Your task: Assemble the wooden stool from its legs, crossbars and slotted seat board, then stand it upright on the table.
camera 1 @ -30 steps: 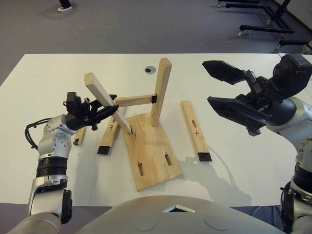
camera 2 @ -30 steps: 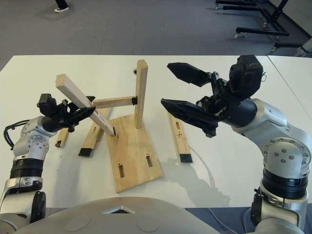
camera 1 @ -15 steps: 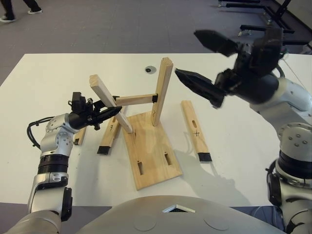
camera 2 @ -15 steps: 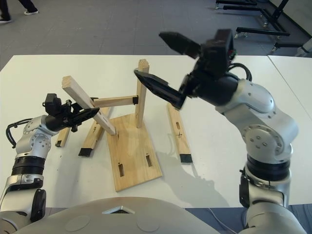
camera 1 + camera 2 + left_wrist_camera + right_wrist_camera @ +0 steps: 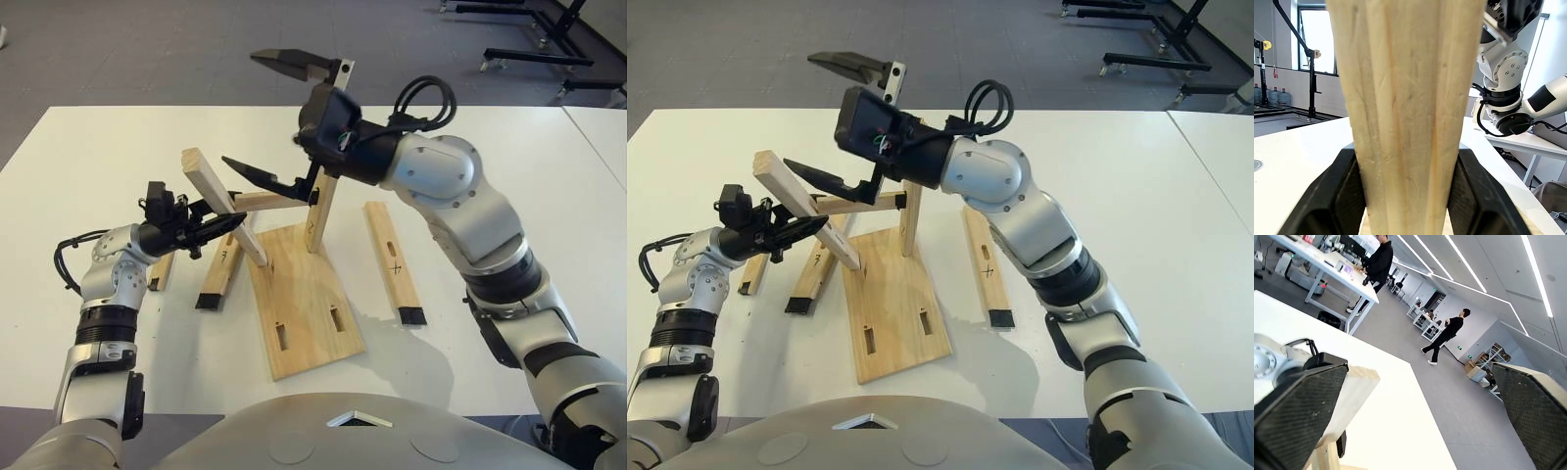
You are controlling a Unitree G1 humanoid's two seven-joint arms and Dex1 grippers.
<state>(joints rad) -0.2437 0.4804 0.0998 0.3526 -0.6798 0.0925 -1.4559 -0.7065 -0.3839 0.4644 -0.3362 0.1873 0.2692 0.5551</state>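
The right gripper [image 5: 240, 108] has swung in from the right, jaws spread wide and empty. Nearest, the seat board [image 5: 304, 304] lies flat on the surface [image 5: 98, 147]. The left gripper [image 5: 217, 223] clamps the tilted leg [image 5: 206, 181] mid-length. Beyond, the crossbar [image 5: 269, 202] joins the upright leg [image 5: 318, 211] just under the open jaws (stiff, light wood; probably best gripped mid-length).
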